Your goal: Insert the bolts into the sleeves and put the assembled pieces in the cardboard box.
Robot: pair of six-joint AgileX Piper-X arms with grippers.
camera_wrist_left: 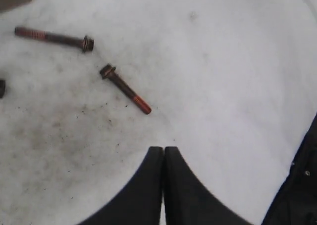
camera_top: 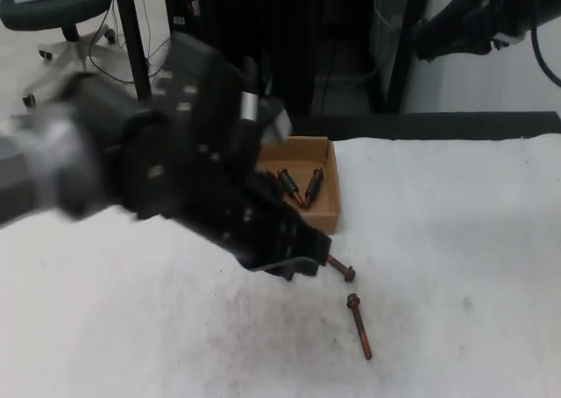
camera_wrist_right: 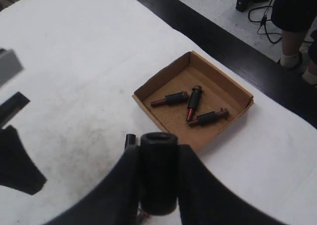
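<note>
White cloth [camera_top: 456, 240] covers your bench, with dark specks smudged around its middle. Your right gripper [camera_wrist_right: 158, 155] is clamped on a black sleeve [camera_wrist_right: 158, 183], one finger on each side. The sleeve stands upright between them with its open end up, held above the cloth near the cardboard box [camera_wrist_right: 218, 79].

Three assembled pieces [camera_wrist_right: 194, 100] lie close together on the floor of that box, each one a bolt pushed through a dark sleeve.

Outside the box, two loose bolts rest on the cloth, on the near side of the box in the high view. You can see the first bolt [camera_top: 358, 326] along its whole length. The second bolt [camera_top: 342, 269] has its shaft partly hidden under your left arm. Their heads face each other, near but not touching. The left wrist view shows both, the first bolt [camera_wrist_left: 125, 88] nearer the fingers and the second bolt [camera_wrist_left: 54, 37] beyond it.

Your left gripper [camera_wrist_left: 164, 150] has its fingers pressed together with nothing between them. It hovers over the cloth beside those two bolts and just in front of the box in the high view [camera_top: 294, 262].

A dark strip [camera_top: 438, 124] runs along the far edge of the bench. An office chair [camera_top: 53, 8] stands on the floor at the back left.
</note>
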